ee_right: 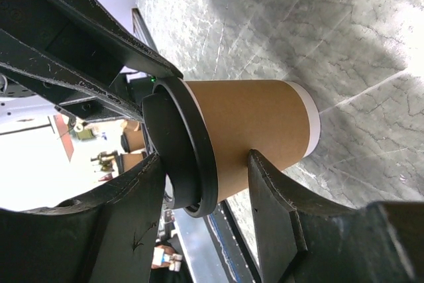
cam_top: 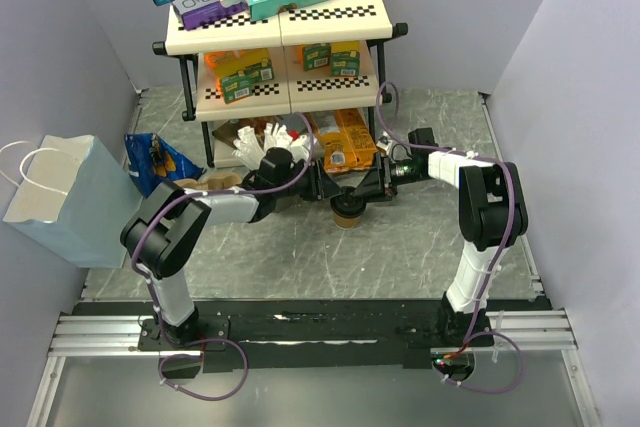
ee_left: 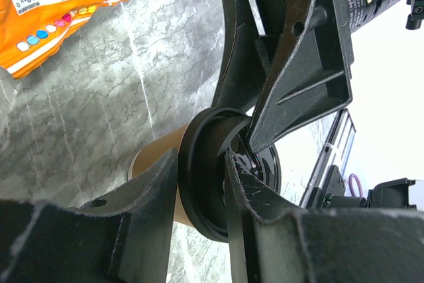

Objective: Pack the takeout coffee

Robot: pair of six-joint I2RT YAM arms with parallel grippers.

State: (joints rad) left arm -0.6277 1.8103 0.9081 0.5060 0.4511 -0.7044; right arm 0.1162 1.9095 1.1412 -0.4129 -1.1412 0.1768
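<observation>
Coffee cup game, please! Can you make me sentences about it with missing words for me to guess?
1. The coffee cup has a lid coloured ___.
2. The cup stands upright on the grey ___.
3. The paper bag by the left wall is light ___.
Missing words: black; table; blue.

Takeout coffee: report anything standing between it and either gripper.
Nothing visible does. The left gripper and the right gripper both straddle the takeout coffee at its black lid, fingers on either side of the rim.
</observation>
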